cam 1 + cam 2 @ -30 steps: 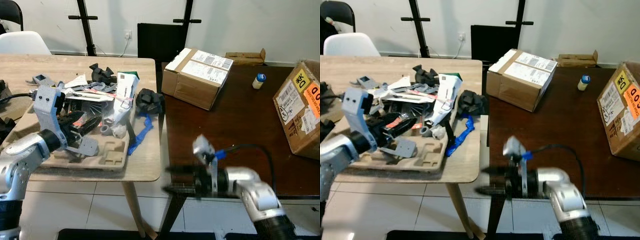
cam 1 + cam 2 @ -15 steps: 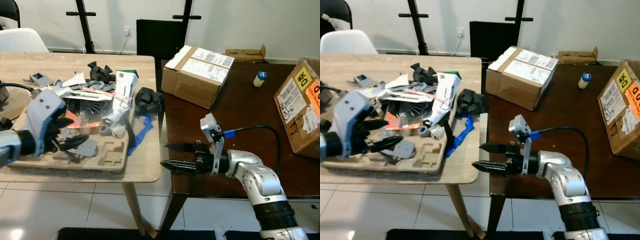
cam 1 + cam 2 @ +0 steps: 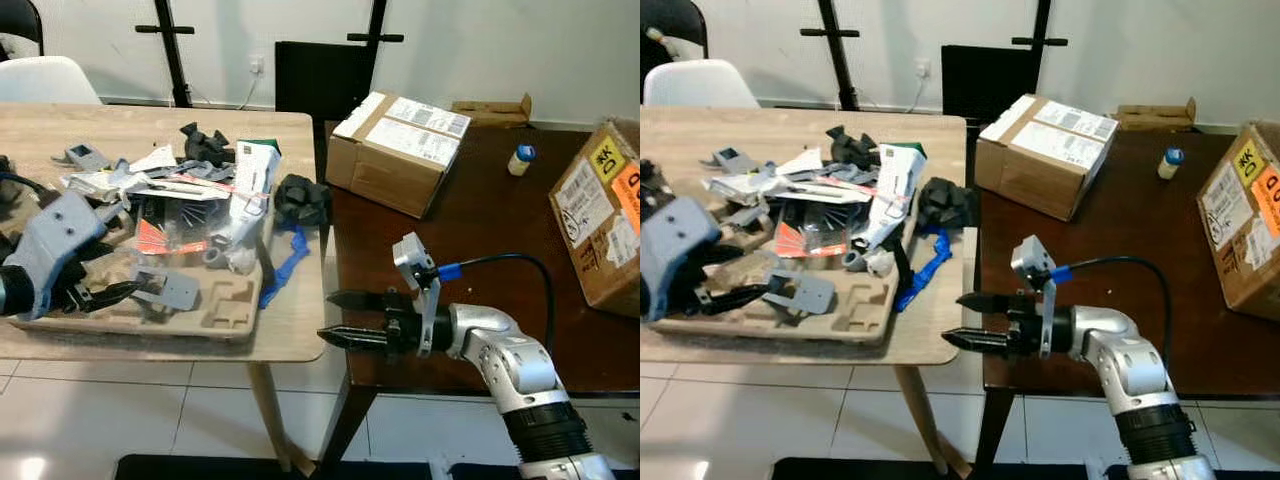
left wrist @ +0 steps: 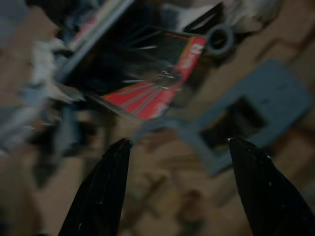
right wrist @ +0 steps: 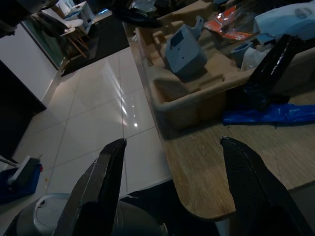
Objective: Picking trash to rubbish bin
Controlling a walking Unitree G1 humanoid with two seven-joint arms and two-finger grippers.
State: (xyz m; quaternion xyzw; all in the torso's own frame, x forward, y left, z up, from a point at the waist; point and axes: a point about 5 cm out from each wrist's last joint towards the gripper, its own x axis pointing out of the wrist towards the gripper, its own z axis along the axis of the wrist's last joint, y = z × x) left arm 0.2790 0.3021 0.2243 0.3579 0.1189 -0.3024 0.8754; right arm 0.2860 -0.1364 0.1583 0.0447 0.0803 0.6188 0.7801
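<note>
A pile of trash lies on the light wooden table (image 3: 290, 335): a brown pulp tray (image 3: 215, 320), a grey plastic bracket (image 3: 170, 290), a red and black wrapper (image 3: 165, 235), a white carton (image 3: 250, 180), a black crumpled lump (image 3: 300, 198) and a blue strip (image 3: 285, 265). My left gripper (image 3: 105, 280) is open over the tray's near left part, its fingers pointing at the bracket (image 4: 256, 113) with nothing between them. My right gripper (image 3: 327, 316) is open in the air at the table's front right corner, pointing left towards the tray (image 5: 187, 93).
A dark brown table (image 3: 480, 250) to the right carries a cardboard box (image 3: 395, 150), a second box (image 3: 605, 210) at the far right and a small bottle (image 3: 518, 160). A white chair (image 3: 40, 80) stands behind. Tiled floor (image 5: 98, 128) lies below the table edge.
My left gripper has drawn back from the pile, down and to the left along the tray. My right gripper rose to the table corner and has steadied there, open.
</note>
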